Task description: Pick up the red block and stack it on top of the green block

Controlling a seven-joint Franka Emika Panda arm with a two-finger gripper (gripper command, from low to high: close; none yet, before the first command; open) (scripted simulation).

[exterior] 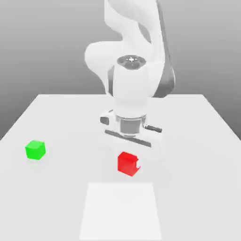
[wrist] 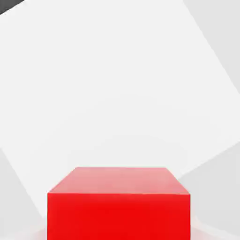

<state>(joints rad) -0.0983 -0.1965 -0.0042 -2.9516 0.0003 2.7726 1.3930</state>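
We're reading the end effector (exterior: 128, 155) as clamped on the red block (exterior: 127, 163), w/ the block looking just clear of the counter (exterior: 197, 141), though we can't tell for sure whether it's touching.

Risks from here, as we're judging them:
- The block is slipping or twisting in the grip if the carry is quick; plain matte faces give little to hang on to.
- It's landing off-centre on the green block (exterior: 35, 149), which is sitting well apart from the red block, toward the exterior view's left, then toppling on release.
- It's arriving too low and shoving the green block aside.

The hand view is giving us the red block (wrist: 119, 206) close up, top face square to the cam. The exterior view is adding the green block & the arm looming behind the red block.
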